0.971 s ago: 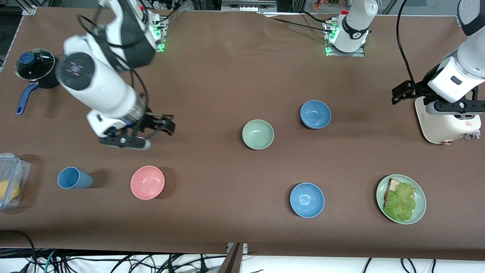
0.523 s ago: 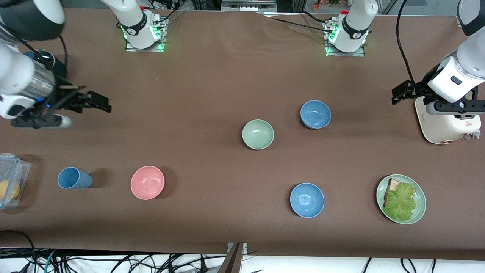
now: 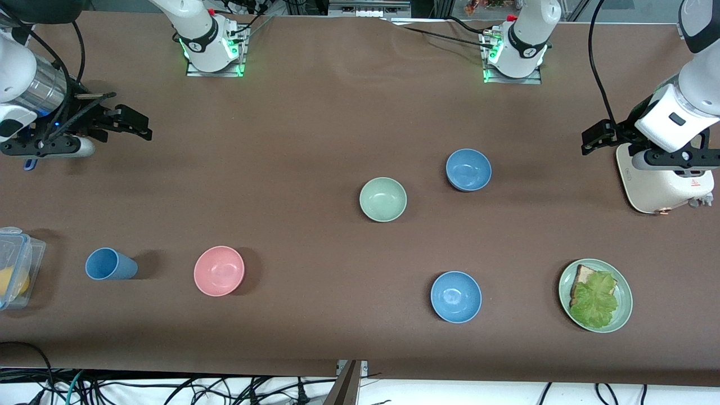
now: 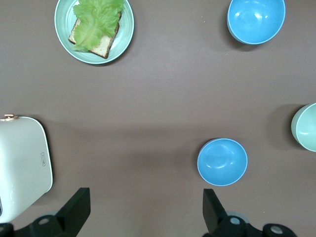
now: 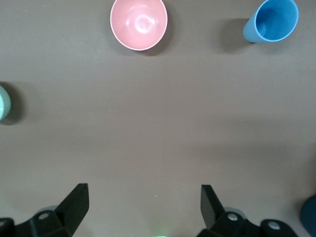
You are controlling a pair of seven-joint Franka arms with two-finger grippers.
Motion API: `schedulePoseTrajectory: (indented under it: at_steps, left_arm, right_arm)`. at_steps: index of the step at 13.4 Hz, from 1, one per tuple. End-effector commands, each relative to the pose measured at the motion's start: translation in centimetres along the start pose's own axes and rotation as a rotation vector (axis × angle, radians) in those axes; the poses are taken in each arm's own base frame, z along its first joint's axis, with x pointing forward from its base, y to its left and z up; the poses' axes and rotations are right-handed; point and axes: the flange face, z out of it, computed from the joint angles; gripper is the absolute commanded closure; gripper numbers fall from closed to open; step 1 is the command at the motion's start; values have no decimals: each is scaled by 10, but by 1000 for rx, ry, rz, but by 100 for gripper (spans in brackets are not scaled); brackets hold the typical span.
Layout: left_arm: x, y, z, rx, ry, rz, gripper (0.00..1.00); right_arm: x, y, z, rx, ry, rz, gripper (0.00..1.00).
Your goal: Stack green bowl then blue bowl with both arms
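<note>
**Both grippers up and empty, bowls unstacked**

No readable writing shows; the white toaster (image 3: pixel 664 183) bears only a small red warning mark and a small grey label, too small to read

Taking the green bowl (image 3: pixel 383 199) as the landmark: it sits alone near the middle of the brown table (image 3: pixel 315 140). The blue bowl (image 3: pixel 468 169) stands near it, toward the left arm's end and farther from the front camera, the two apart. A brighter blue bowl (image 3: pixel 456 296) lies nearer the camera than the green bowl. The pink bowl (image 3: pixel 219 270) and blue cup (image 3: pixel 110 264) lie toward the right arm's end, with a clear plastic box (image 3: pixel 17 264) at the edge. The plate of bread and lettuce (image 3: pixel 595 295) is toward the left arm's end

The left gripper (image 3: pixel 596 136) hangs beside the toaster, jaws spread, holding nothing. The right gripper (image 3: pixel 132 121) hovers over the right arm's end of the table, jaws spread and empty

Cables trail along the table's edges
</note>
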Motion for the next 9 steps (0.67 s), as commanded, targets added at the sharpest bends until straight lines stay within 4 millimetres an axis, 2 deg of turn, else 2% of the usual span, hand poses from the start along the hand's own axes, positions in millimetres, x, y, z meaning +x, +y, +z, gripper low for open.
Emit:
schedulePoseTrajectory:
  at_steps: [1,9]
  left_arm:
    - [-2,1,-5,4,0,-1,0]
    - [-1,1,-4,4,-1,-1,0]
  right_arm:
    - [1,-6,-5,-23,14,-29,0]
    - [2,-1,-6,-81,25,-59,0]
